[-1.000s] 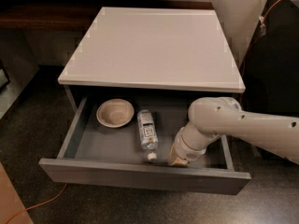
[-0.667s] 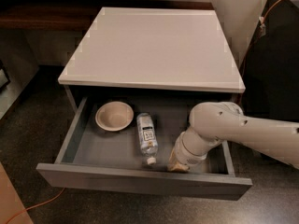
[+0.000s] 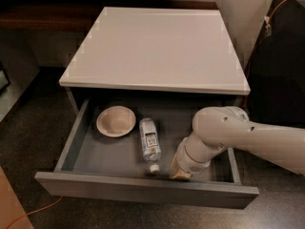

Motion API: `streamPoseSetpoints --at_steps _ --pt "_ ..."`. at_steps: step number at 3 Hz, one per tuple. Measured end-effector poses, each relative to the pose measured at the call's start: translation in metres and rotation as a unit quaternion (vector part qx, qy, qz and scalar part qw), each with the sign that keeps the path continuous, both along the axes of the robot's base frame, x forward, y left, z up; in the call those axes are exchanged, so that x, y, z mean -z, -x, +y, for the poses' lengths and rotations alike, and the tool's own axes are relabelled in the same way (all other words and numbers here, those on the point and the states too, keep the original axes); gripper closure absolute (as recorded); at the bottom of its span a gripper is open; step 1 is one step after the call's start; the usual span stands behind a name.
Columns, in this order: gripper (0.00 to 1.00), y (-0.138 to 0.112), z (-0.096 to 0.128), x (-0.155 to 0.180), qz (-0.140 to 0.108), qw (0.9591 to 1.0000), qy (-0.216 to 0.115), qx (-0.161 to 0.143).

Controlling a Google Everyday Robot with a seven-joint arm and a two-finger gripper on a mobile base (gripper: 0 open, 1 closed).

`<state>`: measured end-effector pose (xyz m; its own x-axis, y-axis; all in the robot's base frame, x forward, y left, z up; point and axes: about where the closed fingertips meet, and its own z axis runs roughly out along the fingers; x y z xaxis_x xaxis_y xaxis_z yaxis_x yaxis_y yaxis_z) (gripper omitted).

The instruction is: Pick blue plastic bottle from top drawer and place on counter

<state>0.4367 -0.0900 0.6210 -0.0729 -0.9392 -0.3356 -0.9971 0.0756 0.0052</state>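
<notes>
The top drawer (image 3: 143, 191) is pulled out under the white counter (image 3: 157, 46). The blue plastic bottle (image 3: 149, 143) lies on its side on the drawer floor, near the middle, with its white cap toward the drawer front. My gripper (image 3: 180, 170) reaches down into the drawer at the end of the white arm. It sits just right of the bottle's cap, against the inside of the drawer front. It is apart from the bottle. The gripper's tip shows below the arm's wrist.
A beige bowl (image 3: 116, 121) sits in the drawer left of the bottle. A dark wooden shelf (image 3: 43, 14) runs behind the cabinet at the left. An orange cable (image 3: 33, 213) lies on the dark floor at the front left.
The drawer has slid a little further out toward the camera. My arm and gripper have moved the same way with the drawer front. The bottle and bowl keep their places in the drawer.
</notes>
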Motion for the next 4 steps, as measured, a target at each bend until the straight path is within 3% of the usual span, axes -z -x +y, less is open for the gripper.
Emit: streamPoseSetpoints --at_steps 3,4 --pt "1.0 0.024 0.055 -0.075 -0.015 0.9984 0.024 -0.048" --pt "0.84 0.025 0.072 -0.095 -0.01 0.9984 0.029 -0.048"
